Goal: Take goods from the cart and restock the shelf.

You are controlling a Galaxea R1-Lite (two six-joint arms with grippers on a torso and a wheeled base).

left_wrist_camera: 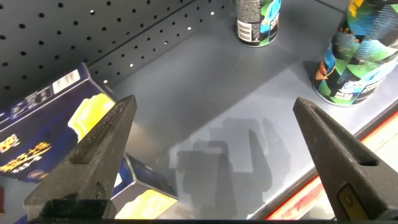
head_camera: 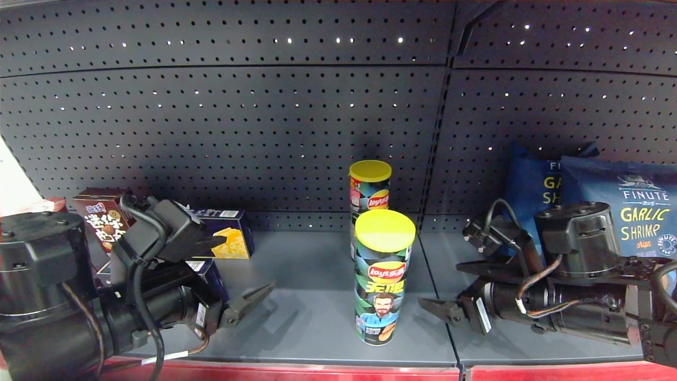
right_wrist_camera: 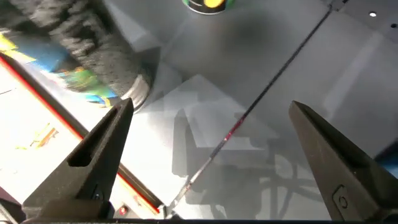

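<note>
Fingers (left_wrist_camera: pixel 93 155) of the left gripper (left_wrist_camera: pixel 214 106) are spread wide with nothing between them, and the right gripper (right_wrist_camera: pixel 211 107) is just as open and empty. Both hang low over the grey shelf (head_camera: pixel 307 275), on either side of the front chip can (head_camera: pixel 384 275). The left gripper is at the can's 9 o'clock and the right at its 3 o'clock, and neither touches it. This can stands upright near the red front lip (head_camera: pixel 317 370). The rear chip can (head_camera: pixel 369 188) is upright just beyond it at 12 o'clock, by the pegboard back panel (head_camera: pixel 238 132).

With both cans placed and nothing held, the step in hand looks like drawing the arms off the shelf to fetch the next item. To do that well, each arm should pull straight back toward 6 o'clock, with no sweep inward. The front can is tall and narrow and sits close to the edge, so a brush from a fingertip would likely tip it. The left arm lies close to the blue cracker boxes (head_camera: pixel 227 233) at its 10 o'clock. The right arm lies in front of the blue snack bags (head_camera: pixel 629 206) at its 1 o'clock. Lifting slightly before retreating should clear the lip.
</note>
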